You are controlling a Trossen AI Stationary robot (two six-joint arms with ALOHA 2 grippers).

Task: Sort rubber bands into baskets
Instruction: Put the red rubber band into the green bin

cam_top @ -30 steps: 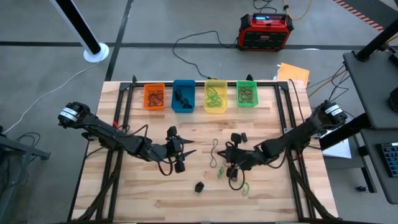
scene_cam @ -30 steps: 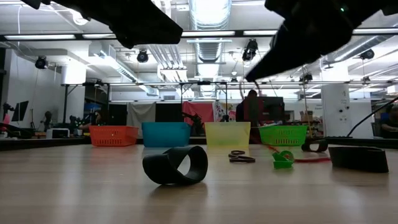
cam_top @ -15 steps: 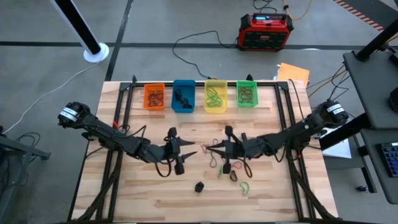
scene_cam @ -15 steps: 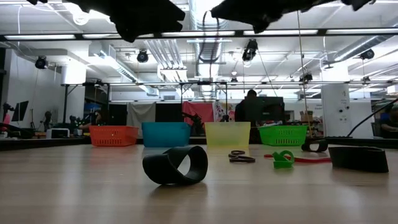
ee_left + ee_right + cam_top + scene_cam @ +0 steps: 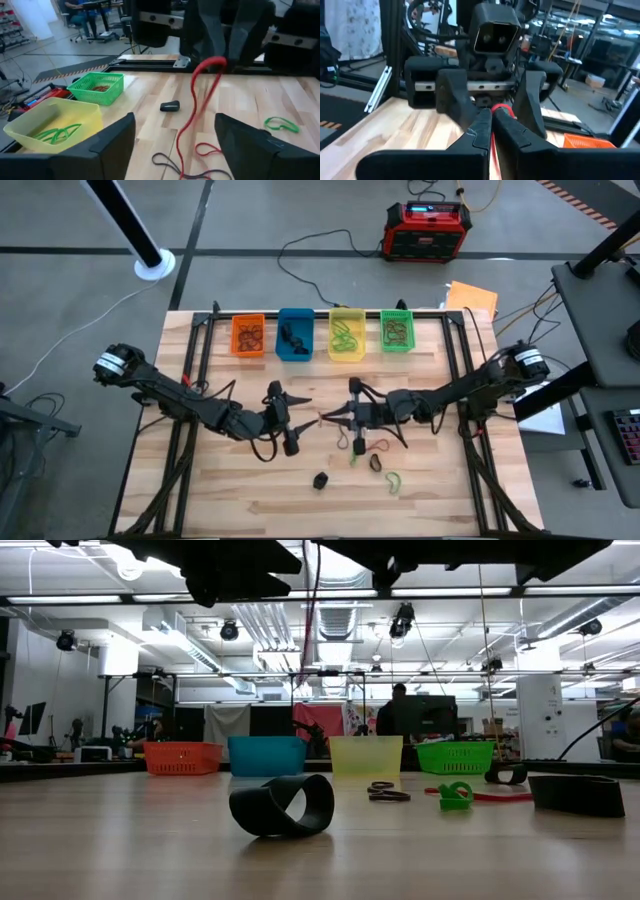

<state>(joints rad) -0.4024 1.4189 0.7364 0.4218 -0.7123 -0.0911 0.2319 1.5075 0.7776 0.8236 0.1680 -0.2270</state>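
Floppiness ruled this thin red rubber band (image 5: 202,95): my right gripper (image 5: 326,418) pinched its top loop, the rest dangling weightless above mid-table. My left gripper (image 5: 305,409) faced it, fingers spread; I judged the hanging strand the best hold.

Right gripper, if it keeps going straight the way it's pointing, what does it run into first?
Probably the left gripper. The right gripper, shut on a red rubber band, points straight at its open fingers, close ahead over the table's middle.
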